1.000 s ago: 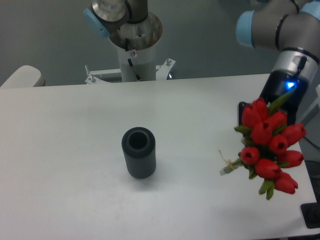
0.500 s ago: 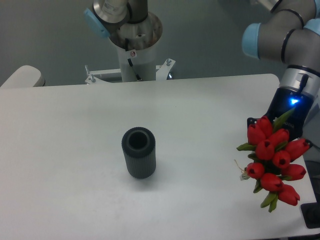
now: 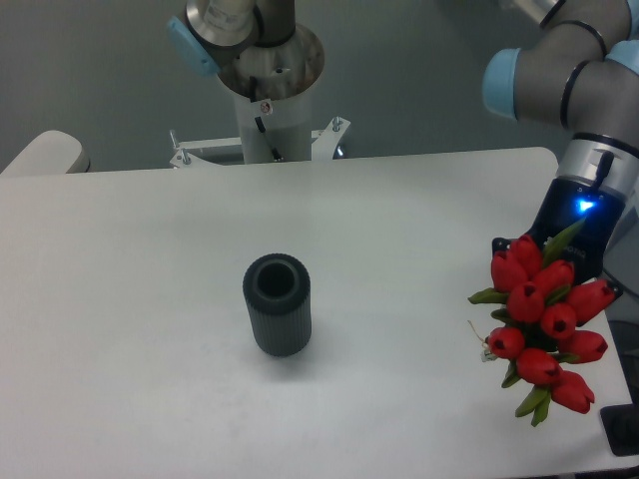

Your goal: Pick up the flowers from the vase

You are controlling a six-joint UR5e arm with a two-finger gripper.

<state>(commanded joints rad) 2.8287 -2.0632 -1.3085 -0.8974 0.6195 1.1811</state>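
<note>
Flowers (image 3: 539, 319): out of the vase, red tulip bunch held in the air over the counter's (image 3: 150, 299) right edge, near its front right corner, buds tilted toward the camera. Tool (image 3: 565, 238) sits behind the bunch, fingers hidden by buds and leaves; how far it is open cannot be told. Vase (image 3: 277, 304): upright, mid-counter, well apart from the bunch, mouth showing dark. Arm (image 3: 559, 70) enters from upper right.

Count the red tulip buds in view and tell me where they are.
10, maybe more hidden: all in the flowers, one tight bunch held at the table's right edge, well clear of the vase.
</note>
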